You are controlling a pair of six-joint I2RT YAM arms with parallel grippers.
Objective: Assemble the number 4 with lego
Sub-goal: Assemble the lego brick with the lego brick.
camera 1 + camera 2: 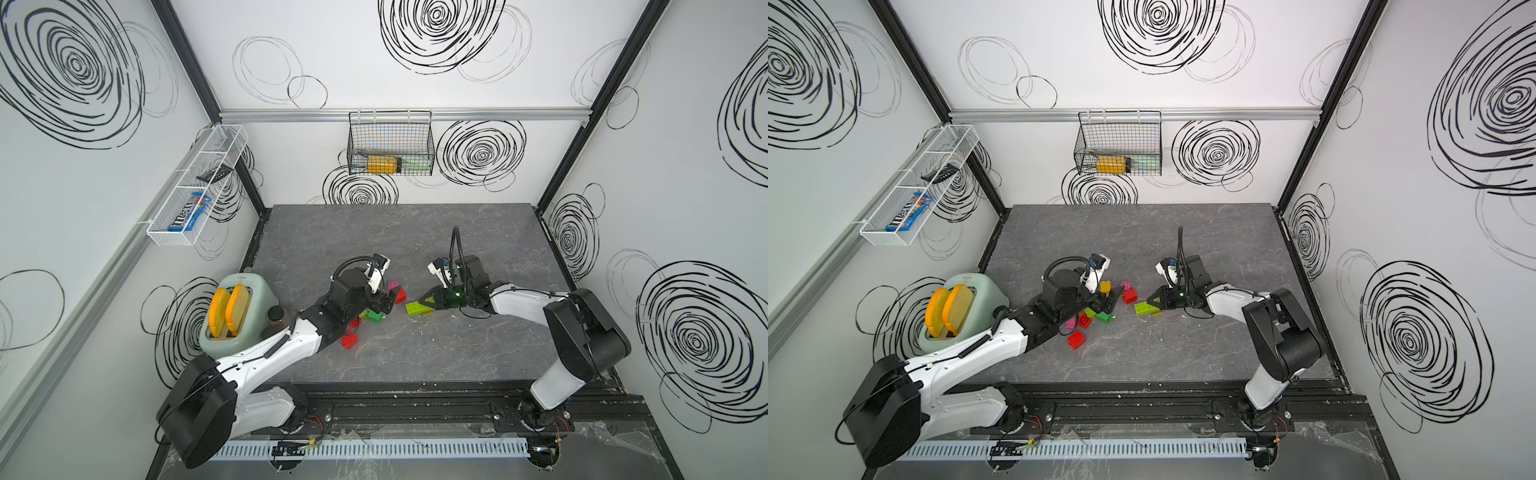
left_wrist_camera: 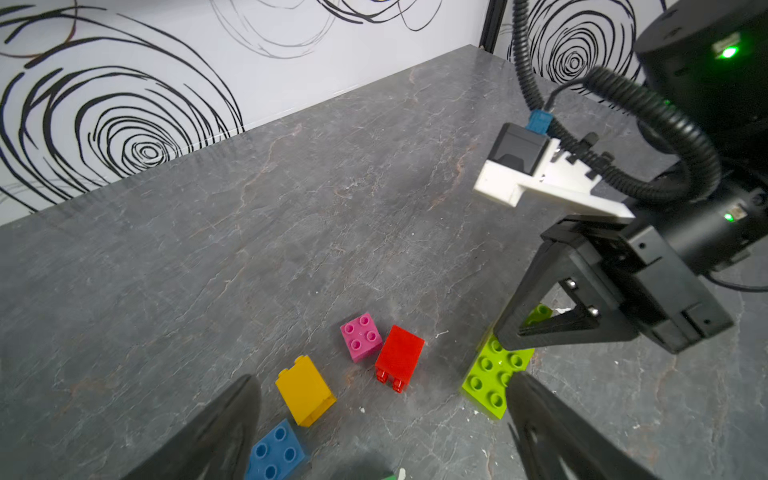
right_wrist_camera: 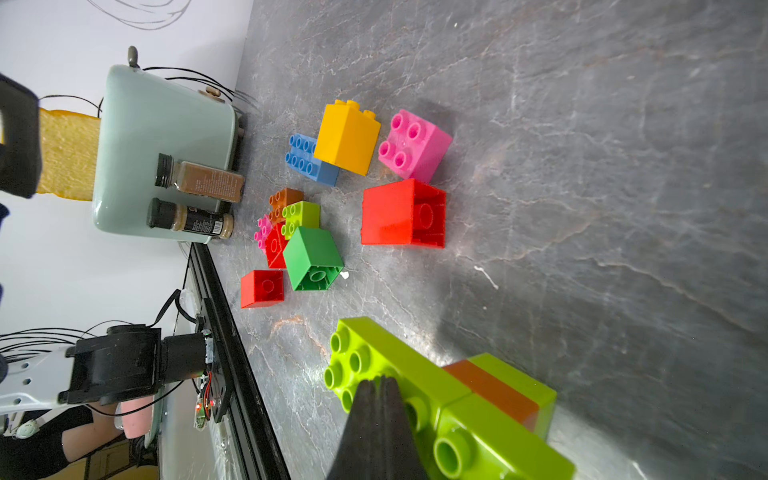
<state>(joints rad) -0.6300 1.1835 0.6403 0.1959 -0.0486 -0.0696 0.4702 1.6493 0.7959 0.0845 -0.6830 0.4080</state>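
The lego lies in two groups on the grey table [image 1: 415, 232]. A lime green assembly [image 1: 419, 309] with an orange-red layer [image 3: 490, 386] lies apart to the right. My right gripper [image 3: 376, 384] is shut, its tips resting on the assembly's studded top. The loose pile holds a yellow brick [image 2: 305, 390], a blue brick [image 2: 276, 453], a pink brick [image 2: 360, 336], a red brick [image 2: 400, 357], a dark green brick [image 3: 313, 257] and a smaller red brick [image 3: 262, 289]. My left gripper [image 2: 386, 415] hangs open above this pile with nothing between its fingers.
A mint toaster [image 1: 239, 316] with two toast slices stands at the table's left edge, two spice bottles [image 3: 199, 183] beside it. A white wire basket [image 1: 199, 187] and a black one [image 1: 390, 143] hang on the walls.
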